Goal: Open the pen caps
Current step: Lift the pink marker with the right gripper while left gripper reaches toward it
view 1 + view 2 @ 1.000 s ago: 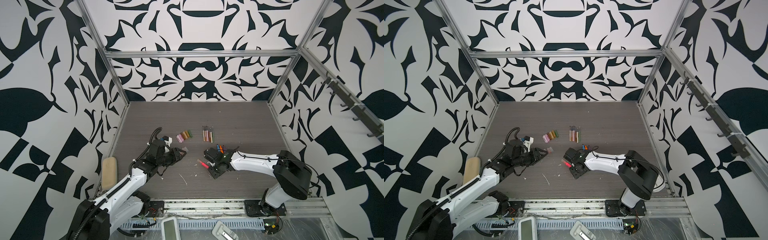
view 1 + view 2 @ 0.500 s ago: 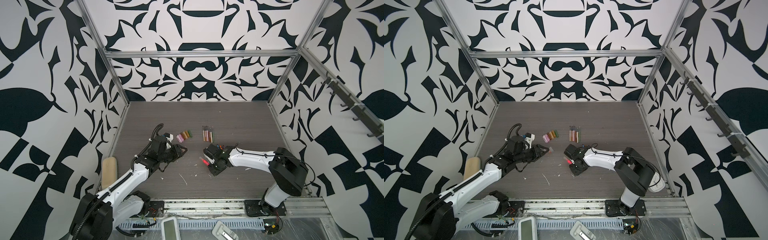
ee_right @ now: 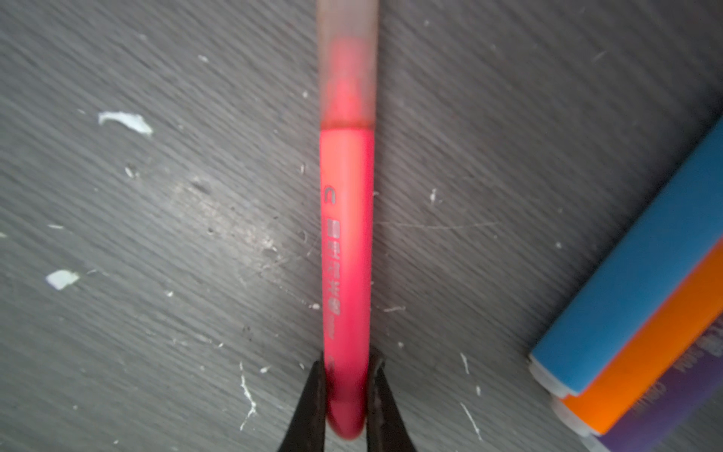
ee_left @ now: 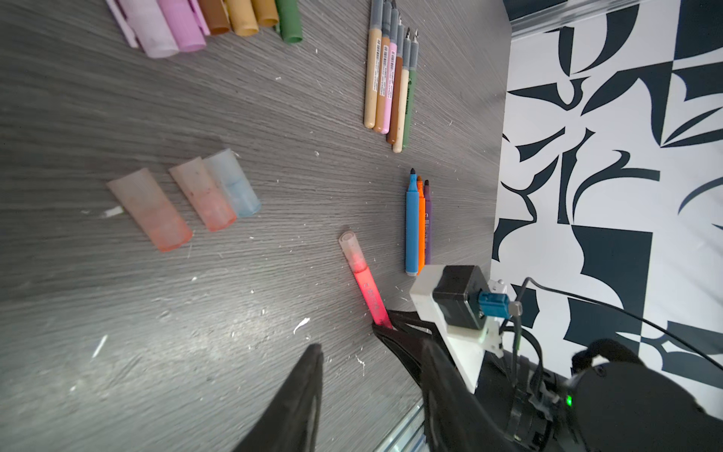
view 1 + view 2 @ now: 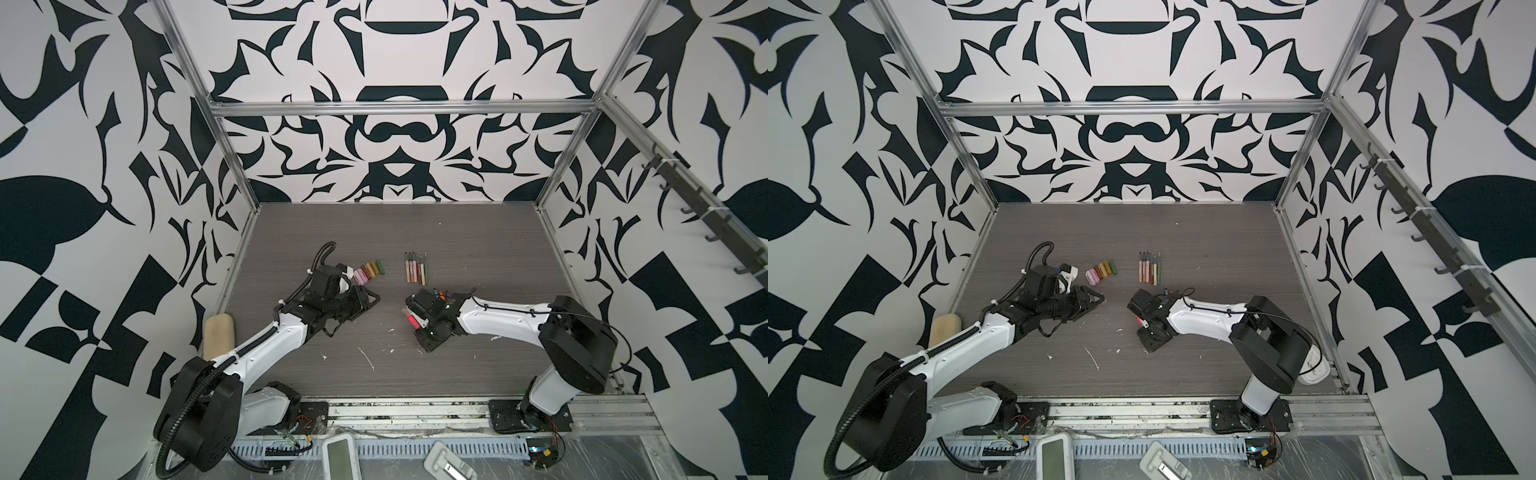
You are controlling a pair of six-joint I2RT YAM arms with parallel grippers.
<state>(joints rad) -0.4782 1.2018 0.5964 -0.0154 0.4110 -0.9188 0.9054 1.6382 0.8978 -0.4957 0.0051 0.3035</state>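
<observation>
My right gripper [image 3: 346, 375] is shut on the tail end of a pink pen [image 3: 346, 254] lying on the table, its translucent cap [image 3: 348, 58] still on. In both top views this pen [image 5: 412, 321] [image 5: 1139, 322] shows beside the right gripper. My left gripper [image 4: 371, 346] [image 5: 370, 299] stands open and empty, just left of the pink pen. Three loose translucent caps [image 4: 203, 199] lie before it. A row of pink, brown, gold and green caps [image 5: 368, 270] lies further back. Thin uncapped pens [image 5: 415, 270] and thick blue, orange and purple pens [image 4: 418, 227] lie to the right.
A beige block [image 5: 219, 332] rests against the left wall. White flecks [image 5: 368, 361] dot the table's front half. Metal frame posts [image 5: 232, 174] line the table's sides, and a rail [image 5: 415, 409] with both arm bases runs along the front.
The right gripper has shut on the pink pen's tail end. The left gripper has moved further back and a little to the right, still open.
</observation>
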